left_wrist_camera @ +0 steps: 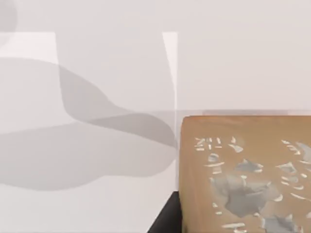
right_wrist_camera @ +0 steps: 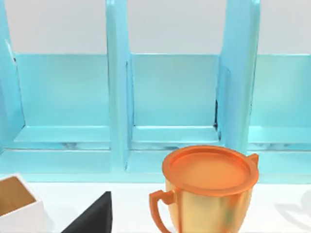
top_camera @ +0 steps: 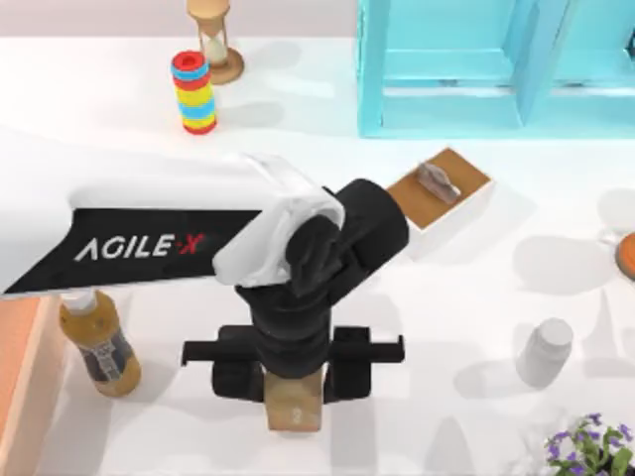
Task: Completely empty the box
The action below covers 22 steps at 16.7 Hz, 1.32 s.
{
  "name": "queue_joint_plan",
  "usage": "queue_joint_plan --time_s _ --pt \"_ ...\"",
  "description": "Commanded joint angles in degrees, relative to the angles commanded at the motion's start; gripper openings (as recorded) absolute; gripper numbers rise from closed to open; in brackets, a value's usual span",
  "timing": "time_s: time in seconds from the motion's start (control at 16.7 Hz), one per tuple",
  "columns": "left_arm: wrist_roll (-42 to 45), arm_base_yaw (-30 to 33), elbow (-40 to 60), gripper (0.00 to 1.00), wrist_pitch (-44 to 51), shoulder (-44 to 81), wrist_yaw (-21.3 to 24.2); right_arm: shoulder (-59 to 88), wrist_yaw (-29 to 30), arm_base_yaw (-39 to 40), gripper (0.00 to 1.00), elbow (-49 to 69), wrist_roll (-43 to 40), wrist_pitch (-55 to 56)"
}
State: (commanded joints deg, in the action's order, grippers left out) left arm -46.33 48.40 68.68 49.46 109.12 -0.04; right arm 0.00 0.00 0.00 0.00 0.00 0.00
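Observation:
The box [top_camera: 22, 369], a salmon-orange bin with a pale wall, is cut off by the top view's left edge, so its inside is mostly out of view. My left arm reaches across to the table's middle. Its gripper [top_camera: 294, 382] points down near the front edge and is shut on a small brown cube [top_camera: 294, 409], well to the right of the box. In the left wrist view the cube [left_wrist_camera: 243, 174] looms close with pale flecks on its face, over white tabletop. A black part of my right gripper [right_wrist_camera: 92, 216] faces the teal shelf.
A brown sauce bottle [top_camera: 99, 345] stands just right of the box. A white box with a brown top [top_camera: 443, 194], a white bottle [top_camera: 544, 352], an orange cup [right_wrist_camera: 209, 189], a teal shelf [top_camera: 476, 69], a ring stack [top_camera: 195, 91], an hourglass [top_camera: 213, 35] and flowers [top_camera: 590, 446] surround the middle.

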Motion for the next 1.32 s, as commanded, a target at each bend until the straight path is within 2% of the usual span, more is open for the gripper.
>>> queue_joint_plan --time_s 0.54,1.14,1.32 --pt "0.0 0.0 0.0 0.98 0.0 0.0 0.0 0.0 0.0 0.0 1.0 0.0 0.0 0.0" --pt "0.0 -0.03 0.12 1.0 0.16 -0.08 0.0 0.0 0.0 0.0 1.0 0.0 0.0 0.0" --pt "-0.06 0.02 2.41 1.0 3.44 -1.03 0.0 0.0 0.0 0.0 1.0 0.0 0.0 0.0"
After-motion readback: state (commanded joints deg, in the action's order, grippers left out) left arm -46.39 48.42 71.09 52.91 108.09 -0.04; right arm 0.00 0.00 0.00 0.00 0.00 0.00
